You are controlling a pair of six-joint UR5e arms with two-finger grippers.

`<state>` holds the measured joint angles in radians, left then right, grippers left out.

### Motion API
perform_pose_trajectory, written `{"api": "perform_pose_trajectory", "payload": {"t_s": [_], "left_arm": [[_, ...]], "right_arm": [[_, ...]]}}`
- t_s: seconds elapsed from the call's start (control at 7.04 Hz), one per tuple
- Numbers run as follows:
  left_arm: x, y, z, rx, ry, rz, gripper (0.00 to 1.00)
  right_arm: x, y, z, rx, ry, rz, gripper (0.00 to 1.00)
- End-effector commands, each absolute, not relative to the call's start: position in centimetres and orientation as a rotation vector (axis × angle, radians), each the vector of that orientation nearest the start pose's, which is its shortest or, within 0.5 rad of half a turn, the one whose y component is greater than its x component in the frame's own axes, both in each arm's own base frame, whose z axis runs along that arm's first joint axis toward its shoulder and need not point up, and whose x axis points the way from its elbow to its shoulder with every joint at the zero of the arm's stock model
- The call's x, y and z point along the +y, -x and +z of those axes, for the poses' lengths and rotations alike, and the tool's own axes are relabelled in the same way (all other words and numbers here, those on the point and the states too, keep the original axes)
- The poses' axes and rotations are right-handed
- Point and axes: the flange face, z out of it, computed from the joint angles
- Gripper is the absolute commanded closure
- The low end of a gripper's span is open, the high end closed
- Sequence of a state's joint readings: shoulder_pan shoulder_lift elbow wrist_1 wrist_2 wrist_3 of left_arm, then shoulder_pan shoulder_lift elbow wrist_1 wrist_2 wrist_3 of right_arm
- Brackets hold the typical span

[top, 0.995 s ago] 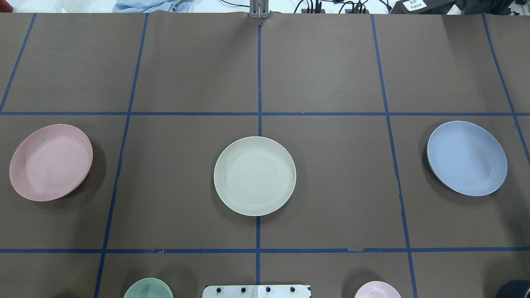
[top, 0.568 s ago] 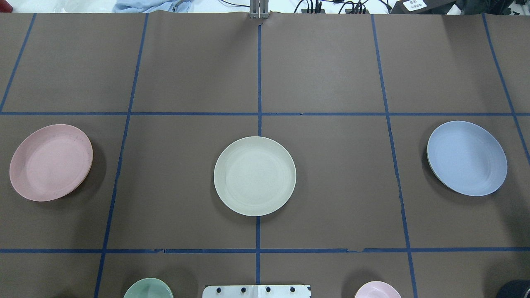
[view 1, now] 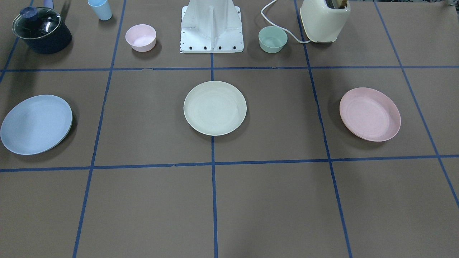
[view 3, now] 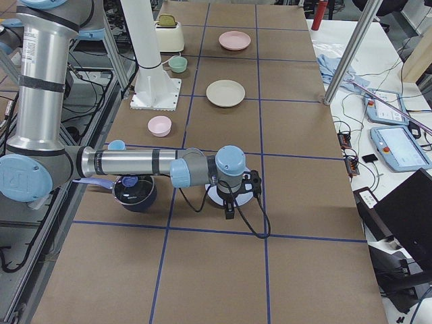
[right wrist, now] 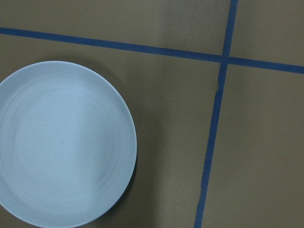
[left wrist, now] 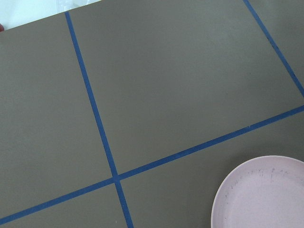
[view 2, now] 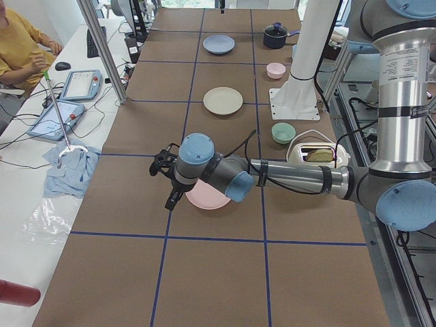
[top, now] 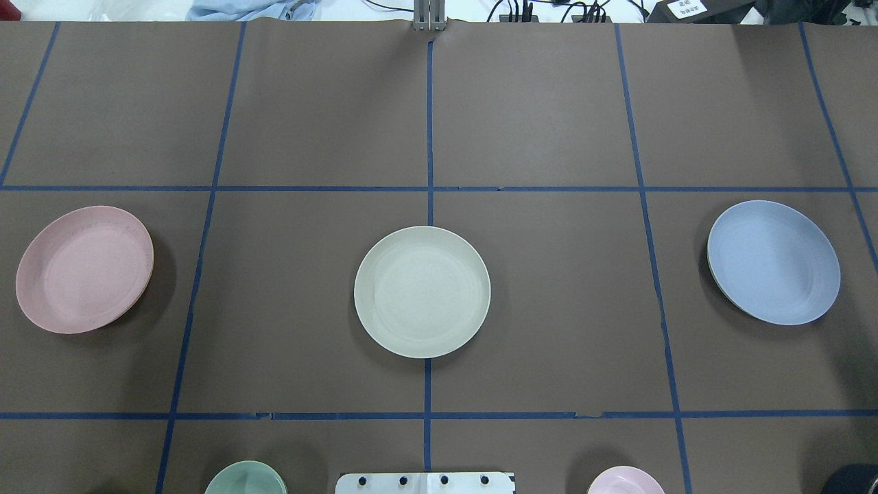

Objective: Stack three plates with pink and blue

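Plates lie well apart in one row across your brown table (top: 549,103) with its blue tape grid. The pale pink plate (top: 84,269) is on the robot's left. The cream-white plate (top: 422,291) sits at the centre on the middle tape line. The light blue plate (top: 774,262) is on the robot's right. All three rest flat on the table, rims up, and no plate touches another.

From the left side camera you can see the left arm reaching out low above the pink plate, its wrist hiding part of it. The left gripper (view 2: 158,167) points mostly down at the table. That camera does not show you how far its fingers are parted or whether they hold anything. The left wrist camera catches the pink plate in its lower right corner.

From the right side camera the right gripper (view 3: 227,200) hangs over the blue plate in the same way, and again you cannot tell its opening. The right wrist camera looks down on the blue plate.

Near the white robot base (view 1: 211,27) stand a small pink bowl (view 1: 140,37), a green bowl (view 1: 273,39), a cream toaster (view 1: 324,20), a dark lidded pot (view 1: 41,30) and a blue cup (view 1: 100,9).
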<state>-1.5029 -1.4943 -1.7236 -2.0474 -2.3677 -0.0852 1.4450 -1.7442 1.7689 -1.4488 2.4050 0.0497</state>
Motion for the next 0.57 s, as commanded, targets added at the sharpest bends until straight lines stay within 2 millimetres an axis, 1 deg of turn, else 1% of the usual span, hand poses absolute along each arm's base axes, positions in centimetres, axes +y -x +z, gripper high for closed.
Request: {"api": "perform_pose_trajectory", "payload": {"t_s": [0.0, 0.14, 0.28, 0.43], "left_arm": [[-48.4, 2.1, 56.4, 0.816, -0.457, 0.224, 0.0], [-48.3, 2.1, 56.4, 0.815, -0.458, 0.225, 0.0], [-48.3, 2.1, 56.1, 0.817, -0.459, 0.223, 0.0], [-48.3, 2.1, 56.1, 0.819, -0.46, 0.223, 0.0]], "right_arm": [[-43.7, -0.1, 62.8, -0.841, -0.053, -0.135, 0.0], [-44.2, 0.2, 63.3, -0.84, -0.042, -0.131, 0.0], [-45.3, 0.7, 63.4, -0.839, -0.035, -0.13, 0.0], [-46.6, 1.2, 64.1, -0.842, -0.016, -0.116, 0.0]]}}
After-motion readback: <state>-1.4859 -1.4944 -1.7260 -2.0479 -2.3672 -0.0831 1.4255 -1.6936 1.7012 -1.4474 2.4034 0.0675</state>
